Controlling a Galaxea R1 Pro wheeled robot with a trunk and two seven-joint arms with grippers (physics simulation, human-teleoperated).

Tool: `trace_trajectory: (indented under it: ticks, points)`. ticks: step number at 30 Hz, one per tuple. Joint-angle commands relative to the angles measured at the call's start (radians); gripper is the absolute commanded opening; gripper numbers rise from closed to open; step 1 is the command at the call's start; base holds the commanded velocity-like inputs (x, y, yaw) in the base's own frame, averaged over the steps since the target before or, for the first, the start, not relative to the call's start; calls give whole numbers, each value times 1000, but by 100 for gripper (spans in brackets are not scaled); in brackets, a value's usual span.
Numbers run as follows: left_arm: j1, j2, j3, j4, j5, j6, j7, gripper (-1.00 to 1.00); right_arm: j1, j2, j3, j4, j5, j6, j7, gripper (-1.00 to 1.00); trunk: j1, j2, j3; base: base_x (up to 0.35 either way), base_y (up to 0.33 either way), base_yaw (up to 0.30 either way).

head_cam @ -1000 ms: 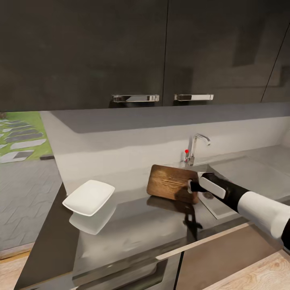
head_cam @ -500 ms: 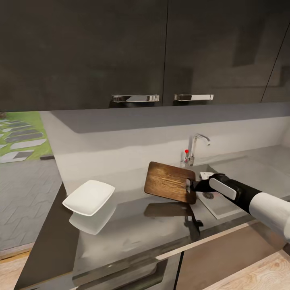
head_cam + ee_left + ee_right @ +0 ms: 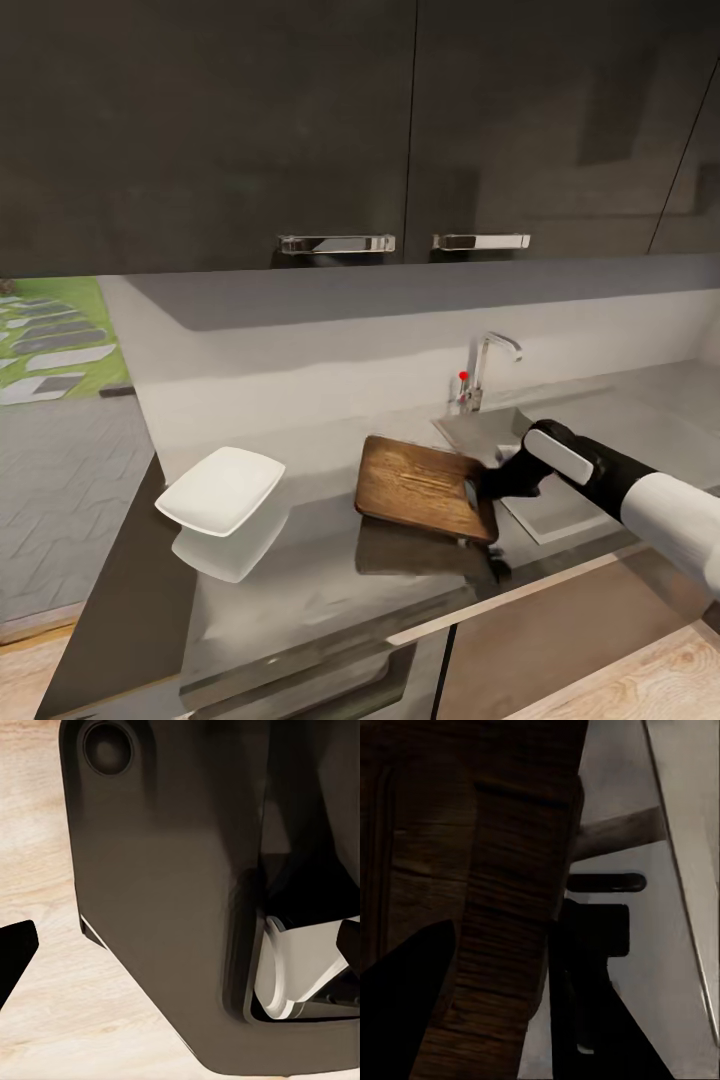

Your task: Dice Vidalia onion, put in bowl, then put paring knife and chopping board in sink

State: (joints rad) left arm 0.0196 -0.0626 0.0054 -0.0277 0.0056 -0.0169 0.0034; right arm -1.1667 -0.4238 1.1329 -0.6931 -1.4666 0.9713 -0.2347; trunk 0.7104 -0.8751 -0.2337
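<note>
Nearest is the thin pale front edge of the worktop [image 3: 500,598], and the glossy grey top behind it shows dim reflections. Close to the left end of the worktop sits the white bowl [image 3: 221,489], well apart from everything else. Nothing can be seen inside it from here. Further along toward the right, the brown chopping board [image 3: 425,487] is held near the sink's left edge. It looks lifted a little, since a dark reflection lies on the worktop under it. The right tool [image 3: 478,490] is clenched on the board's right end, the end next to the sink, with one finger [image 3: 405,1009] on top of the wood and the other below. I think the robot grips that end so it can set the board down on the worktop. Just behind and to the right lies the sink [image 3: 480,428], grey and low, with its flat draining side stretching away. At the back edge stands the shiny curved tap [image 3: 487,368] with a small red knob. The left tool [image 3: 15,956] hangs low over the wood floor [image 3: 45,832]; I cannot tell if it is released or clenched.
</note>
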Motion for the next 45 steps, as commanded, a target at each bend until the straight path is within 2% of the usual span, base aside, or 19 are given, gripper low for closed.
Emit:
trace_trajectory:
  ticks: [1,3,8,9,14,25,45]
  points:
    - [0,0,1,-1,1,-1,1,100,-2,-1,-11,-2,-1,40,-9,-100,0,-1,-1,0,0,0]
    - [0,0,1,-1,1,-1,1,100,-2,-1,-26,-2,-1,76,-9,-100,0,-1,-1,0,0,0]
    - [0,-2,1,0,1,0,2,100,-2,-1,-38,-32,-1,76,-8,-100,0,-1,-1,0,0,0]
    - [0,-1,1,1,2,2,2,100,-2,-1,-40,-81,-1,76,-8,-100,0,-1,-1,0,0,0]
    - [0,-1,1,2,2,3,1,100,-2,-1,-40,-151,-1,76,-9,-100,0,-1,-1,0,-32,3]
    - [0,-15,2,2,2,3,1,100,-2,11,-41,-160,0,76,-12,-100,0,-1,-7,0,-283,235]
    - [0,-16,3,2,2,2,1,100,-2,17,-41,-161,1,76,-12,-100,0,-1,-21,0,-299,272]
